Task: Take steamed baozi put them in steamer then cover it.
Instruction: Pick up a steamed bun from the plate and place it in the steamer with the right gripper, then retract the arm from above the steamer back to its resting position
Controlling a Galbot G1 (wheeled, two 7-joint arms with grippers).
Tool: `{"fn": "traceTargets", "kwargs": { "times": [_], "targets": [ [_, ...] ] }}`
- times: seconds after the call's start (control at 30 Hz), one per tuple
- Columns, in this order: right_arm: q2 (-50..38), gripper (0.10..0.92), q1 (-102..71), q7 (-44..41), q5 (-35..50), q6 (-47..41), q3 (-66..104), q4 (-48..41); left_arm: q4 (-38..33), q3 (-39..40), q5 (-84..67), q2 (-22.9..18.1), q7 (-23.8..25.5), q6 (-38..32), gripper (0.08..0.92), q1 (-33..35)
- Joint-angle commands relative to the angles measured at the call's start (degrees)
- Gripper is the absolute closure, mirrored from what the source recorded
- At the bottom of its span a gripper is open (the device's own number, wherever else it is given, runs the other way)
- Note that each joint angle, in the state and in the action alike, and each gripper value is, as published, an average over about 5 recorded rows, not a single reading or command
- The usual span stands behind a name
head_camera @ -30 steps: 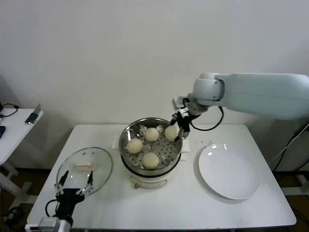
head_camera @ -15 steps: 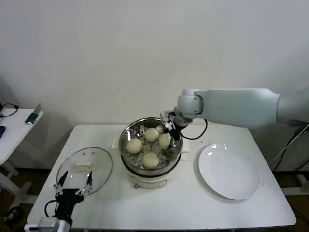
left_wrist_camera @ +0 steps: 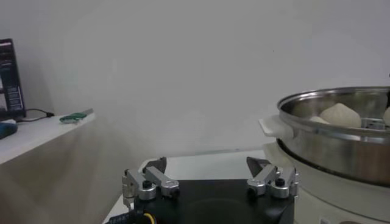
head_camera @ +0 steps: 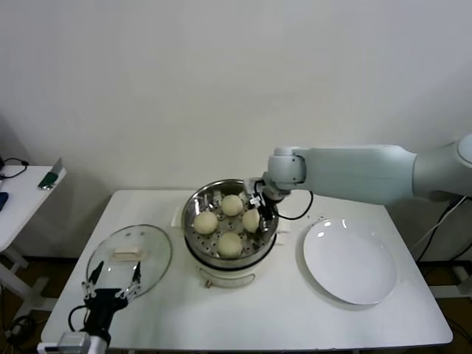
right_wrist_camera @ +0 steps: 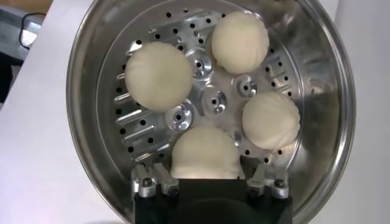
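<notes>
The steamer [head_camera: 230,264] stands mid-table with four baozi on its perforated tray: three [head_camera: 206,221] [head_camera: 232,204] [head_camera: 230,244] lie free. The fourth baozi [head_camera: 251,219] lies on the tray between the fingers of my right gripper [head_camera: 259,209]. In the right wrist view that gripper [right_wrist_camera: 207,175] is open, its fingers [right_wrist_camera: 152,180] standing either side of this baozi [right_wrist_camera: 204,152]. The glass cover [head_camera: 129,254] lies flat on the table to the left. My left gripper [head_camera: 114,284] is open and empty near the cover's front edge, and it also shows in the left wrist view [left_wrist_camera: 207,176].
A flat white plate [head_camera: 350,260] lies bare to the right of the steamer. A side table [head_camera: 22,195] with small items stands at far left. The steamer's rim and white handle [left_wrist_camera: 272,126] show to one side in the left wrist view.
My right gripper has moved from the steamer's far right rim down into the pot, setting the fourth baozi on the tray. The left arm has not moved.
</notes>
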Motion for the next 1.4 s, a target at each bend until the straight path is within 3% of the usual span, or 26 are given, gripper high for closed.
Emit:
{"fn": "traceTargets", "kwargs": {
  "times": [0.03,0.23,0.43,0.57,0.77,0.87,1.13,1.4],
  "targets": [
    [0.5,0.220,-0.9,-0.2,0.4,-0.1,0.2,-0.3,0.0,0.0,0.0,-0.1,0.0,0.1,0.177,0.0],
    [-1.2,0.203,1.6,-2.3,4.5,1.2,1.1,0.4,-0.7,-0.1,0.2,0.0,0.0,1.4,0.177,0.3],
    [-7.5,0.203,5.6,-4.5,14.9,2.0,5.0,2.3,-1.9,0.2,-1.0,0.2,-1.1,2.2,0.177,0.3],
    [-14.7,0.203,1.7,2.9,18.0,0.0,14.6,3.7,-1.9,0.3,-0.8,0.7,-0.9,2.6,0.177,0.2],
    [-24.5,0.203,-22.4,34.2,14.2,-1.4,45.8,5.7,-0.6,0.5,0.4,1.3,-0.8,1.9,0.177,-1.2],
    [-27.5,0.203,-35.5,42.6,13.2,2.1,61.8,4.3,0.5,0.7,1.4,1.7,-1.3,1.1,0.177,-2.6],
    [-35.4,0.203,-70.9,39.6,0.3,18.9,93.8,4.2,2.5,1.3,7.4,3.4,-0.3,-2.5,0.177,-6.0],
    [-27.1,0.203,-112.6,34.6,-5.8,33.1,129.1,7.6,6.2,0.9,11.3,4.8,-2.5,-9.0,0.177,-7.2]
  ]
}}
